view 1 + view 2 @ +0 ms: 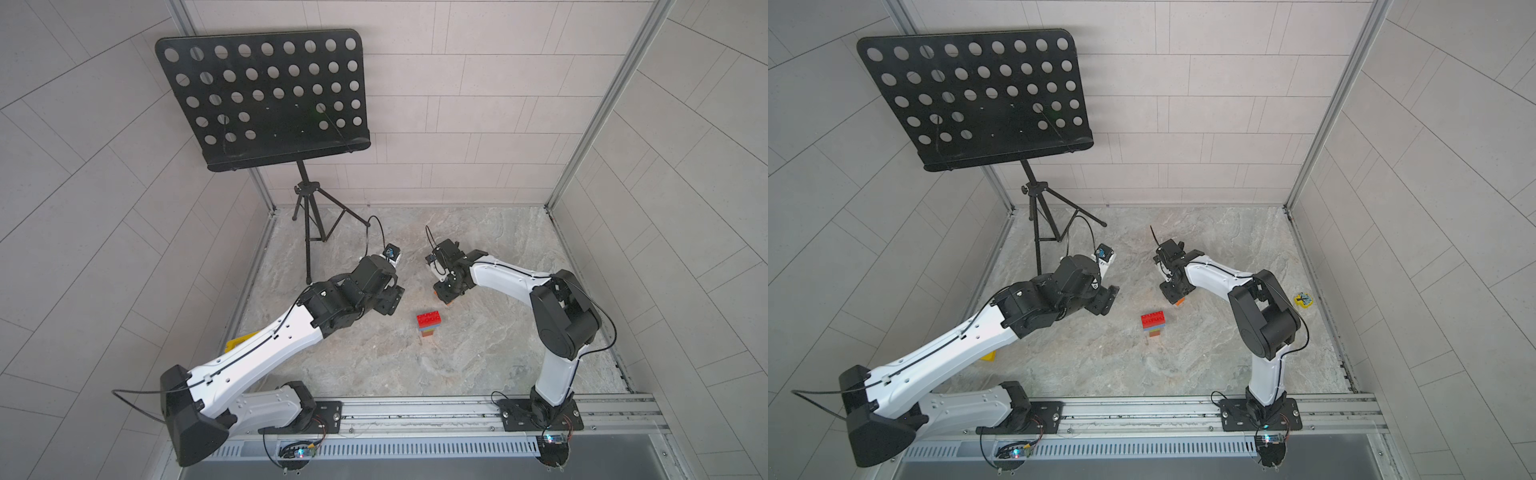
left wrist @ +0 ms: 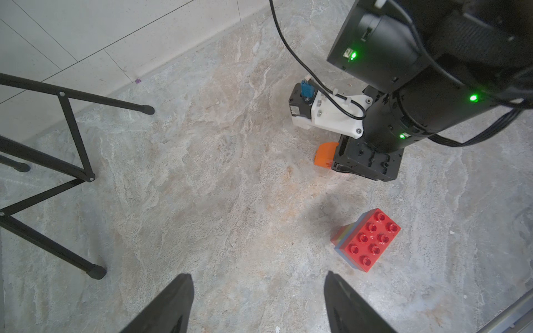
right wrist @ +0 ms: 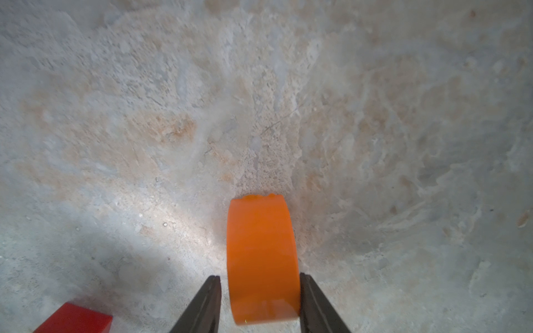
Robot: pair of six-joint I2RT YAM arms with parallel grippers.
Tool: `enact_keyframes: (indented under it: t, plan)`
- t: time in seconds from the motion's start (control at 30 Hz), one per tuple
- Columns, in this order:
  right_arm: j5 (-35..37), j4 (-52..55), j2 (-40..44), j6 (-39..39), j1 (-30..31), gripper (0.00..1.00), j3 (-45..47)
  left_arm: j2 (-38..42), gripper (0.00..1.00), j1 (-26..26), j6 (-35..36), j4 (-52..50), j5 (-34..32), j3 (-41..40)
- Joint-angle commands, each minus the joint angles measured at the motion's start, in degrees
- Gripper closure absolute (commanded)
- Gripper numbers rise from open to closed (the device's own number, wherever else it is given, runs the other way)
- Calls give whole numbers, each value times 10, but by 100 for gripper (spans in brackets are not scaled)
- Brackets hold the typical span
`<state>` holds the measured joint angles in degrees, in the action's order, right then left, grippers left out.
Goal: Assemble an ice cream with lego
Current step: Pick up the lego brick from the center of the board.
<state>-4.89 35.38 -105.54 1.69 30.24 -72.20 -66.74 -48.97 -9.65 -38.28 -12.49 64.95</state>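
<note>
The ice cream (image 1: pixel 429 325) (image 1: pixel 1153 323) (image 2: pixel 367 240) is an upright lego stack at mid floor. A red studded brick tops it, and blue, orange and green layers show below. Its red corner (image 3: pixel 75 317) shows in the right wrist view. The orange half-round brick (image 3: pixel 262 259) (image 2: pixel 326 155) (image 1: pixel 1179 301) rests on the floor behind the stack. My right gripper (image 3: pixel 260 276) (image 1: pixel 446 297) straddles it. One finger touches it and a thin gap remains at the other. My left gripper (image 2: pixel 258 274) (image 1: pixel 390 301) hovers open and empty, left of the stack.
A black music stand (image 1: pixel 266 95) on tripod legs (image 2: pixel 75 173) stands at the back left. A yellow frame (image 1: pixel 237 343) lies partly under my left arm. A small yellow object with a blue mark (image 1: pixel 1303 300) lies by the right wall. A metal rail (image 1: pixel 415 409) borders the front.
</note>
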Motion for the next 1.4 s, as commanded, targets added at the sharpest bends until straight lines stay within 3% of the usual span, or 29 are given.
enact_keyframes:
  t: [0.0,0.27,0.53,0.73,0.83,0.97,1.13,1.23,1.37]
  plan:
    - [9,13,-11,0,2,53,-11,0,21,3,-5,0,-3,1]
    - [8,13,-22,-1,3,64,-13,0,21,5,-6,-1,-4,1]
    - [8,16,5,-9,2,100,-16,17,21,19,-19,-28,-4,14]
    - [5,79,56,-58,2,100,-62,51,22,103,-59,-61,42,7]
    - [2,119,74,-114,2,100,-101,79,22,152,-72,-58,96,-15]
    - [-46,173,107,-226,9,100,-135,119,22,178,-75,-45,139,-44]
    - [-120,212,183,-456,37,100,-110,150,22,190,-74,-33,166,-63]
    - [-170,243,206,-538,48,100,-117,157,22,194,-72,-30,174,-68]
    - [-195,288,197,-578,66,100,-141,169,22,200,-72,-25,184,-75]
